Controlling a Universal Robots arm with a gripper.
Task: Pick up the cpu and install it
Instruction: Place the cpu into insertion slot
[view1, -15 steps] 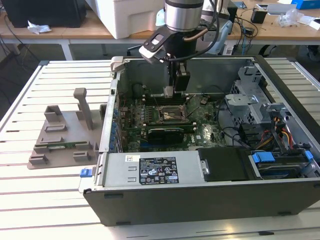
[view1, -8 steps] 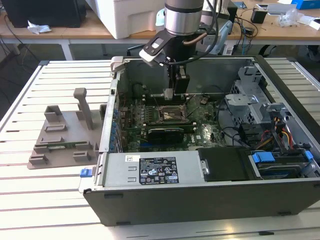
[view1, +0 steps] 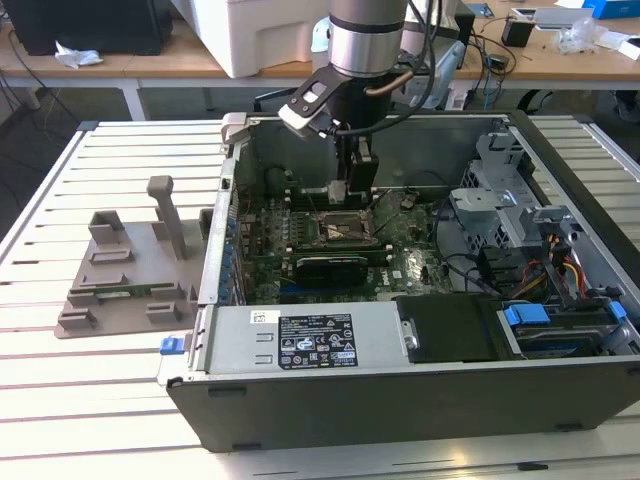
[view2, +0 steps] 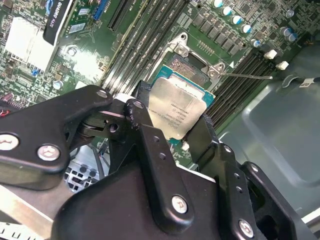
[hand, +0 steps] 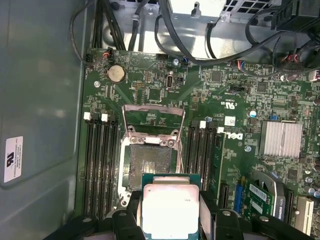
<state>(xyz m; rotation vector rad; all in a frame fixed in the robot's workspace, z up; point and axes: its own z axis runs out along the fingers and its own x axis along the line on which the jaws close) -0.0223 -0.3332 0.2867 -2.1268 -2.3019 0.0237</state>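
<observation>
We see the end effector (view2: 174, 131) clamped on the cpu (view2: 177, 106), its two black fingers (view2: 145, 125) pressing opposite edges of the chip, whose silver lid faces the camera. In both wrist views the cpu hangs above the motherboard (hand: 235, 100), not seated, over the near edge of the socket (hand: 150, 162). The socket is open: its metal frame (hand: 152, 116) stands tilted back and its bed lies bare. Memory slots (hand: 100, 165) run along both sides of it. In the exterior view the arm (view1: 365, 40) reaches down into the open case (view1: 400, 385), which lies on its side on the slatted bench (view1: 100, 410), with the end effector right over the socket. A grey holder (view1: 120, 275) stands on the bench at the exterior view's left of the case, well apart from the end effector.
</observation>
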